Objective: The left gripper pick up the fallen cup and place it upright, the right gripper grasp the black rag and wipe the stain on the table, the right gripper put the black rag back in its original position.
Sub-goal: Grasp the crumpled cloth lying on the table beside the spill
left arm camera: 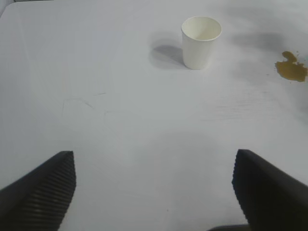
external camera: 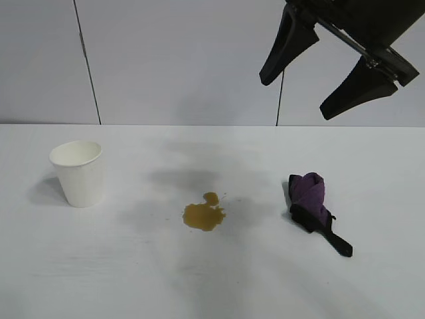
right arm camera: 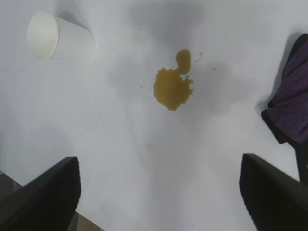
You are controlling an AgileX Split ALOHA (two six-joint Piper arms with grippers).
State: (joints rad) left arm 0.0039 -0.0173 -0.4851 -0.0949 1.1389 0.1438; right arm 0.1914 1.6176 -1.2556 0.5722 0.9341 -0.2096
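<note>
The white paper cup (external camera: 79, 173) stands upright on the left of the white table (external camera: 212, 279), its mouth up; it also shows as the cup (left arm camera: 200, 42) and the cup (right arm camera: 57, 36). An amber-brown stain (external camera: 204, 214) lies mid-table, also seen as the stain (left arm camera: 291, 68) and the stain (right arm camera: 173, 84). The purple, black-edged rag (external camera: 312, 205) sits to the stain's right, partly in view as the rag (right arm camera: 292, 103). My right gripper (external camera: 295, 96) hangs open high above the rag, empty; in its own view the right gripper (right arm camera: 160, 166) frames bare table. My left gripper (left arm camera: 155, 161) is open, empty, well back from the cup.
A grey panelled wall (external camera: 172, 60) stands behind the table. Shadows (external camera: 182, 178) fall on the tabletop behind the stain. The table's edge (right arm camera: 72, 222) shows near the right gripper's fingers in its wrist view.
</note>
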